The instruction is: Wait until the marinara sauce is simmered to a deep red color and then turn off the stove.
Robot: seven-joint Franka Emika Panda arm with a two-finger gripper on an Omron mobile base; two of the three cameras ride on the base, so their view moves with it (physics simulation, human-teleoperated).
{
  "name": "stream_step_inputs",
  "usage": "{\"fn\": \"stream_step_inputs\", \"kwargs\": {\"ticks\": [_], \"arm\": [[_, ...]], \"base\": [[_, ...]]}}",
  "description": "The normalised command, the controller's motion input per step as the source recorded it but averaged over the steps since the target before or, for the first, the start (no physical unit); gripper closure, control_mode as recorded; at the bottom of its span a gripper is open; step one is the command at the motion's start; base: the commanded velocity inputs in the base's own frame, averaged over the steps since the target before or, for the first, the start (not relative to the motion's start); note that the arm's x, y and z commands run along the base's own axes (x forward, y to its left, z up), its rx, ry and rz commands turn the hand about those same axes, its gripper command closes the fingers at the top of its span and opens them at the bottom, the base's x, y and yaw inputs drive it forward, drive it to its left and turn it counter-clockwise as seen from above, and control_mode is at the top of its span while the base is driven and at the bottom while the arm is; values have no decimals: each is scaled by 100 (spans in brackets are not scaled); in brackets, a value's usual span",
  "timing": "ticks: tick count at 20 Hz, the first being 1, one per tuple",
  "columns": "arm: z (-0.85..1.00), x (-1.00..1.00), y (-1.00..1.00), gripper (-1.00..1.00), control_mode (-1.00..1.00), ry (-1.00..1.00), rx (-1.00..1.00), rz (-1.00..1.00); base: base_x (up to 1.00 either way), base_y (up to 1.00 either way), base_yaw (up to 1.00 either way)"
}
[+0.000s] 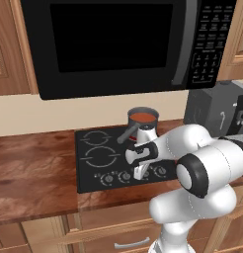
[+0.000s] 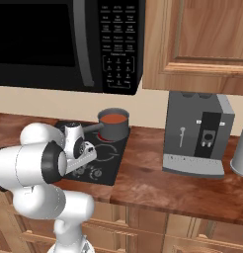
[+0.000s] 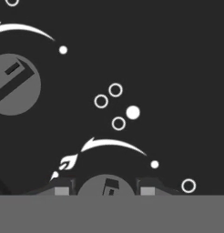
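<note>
The marinara sauce (image 1: 143, 117) (image 2: 113, 118) is an orange-red round surface inside a dark grey long-handled saucepan (image 1: 143, 129) (image 2: 115, 131) on the back right burner of the stove (image 1: 94, 160) (image 2: 109, 154). My gripper (image 1: 139, 171) (image 3: 104, 189) reaches down onto the row of knobs at the cooktop's front edge. In the hand view a grey round knob (image 3: 106, 184) sits between the two fingertips (image 3: 62, 188), and the gripper is open around it. Another knob (image 3: 11, 84) lies to the upper left.
A big black microwave (image 1: 118, 39) hangs above the stove. A grey coffee machine (image 2: 197, 133) (image 1: 217, 108) stands on the wooden counter (image 1: 34, 173) to the right, with a grey cup (image 2: 240, 155) beyond it. Wooden cabinets sit above and below.
</note>
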Motion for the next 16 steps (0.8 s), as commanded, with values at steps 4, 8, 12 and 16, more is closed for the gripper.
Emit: {"fn": "stream_step_inputs", "kwargs": {"ticks": [4, 8, 12, 16], "arm": [[0, 0, 0, 100, -100, 0, 0, 0], [0, 0, 0, 100, -100, 0, 0, 0], [0, 0, 0, 100, -100, 0, 0, 0], [0, 0, 0, 100, -100, 0, 0, 0]], "base": [[0, 0, 0], [0, 0, 0], [0, 0, 0], [0, 0, 0]]}}
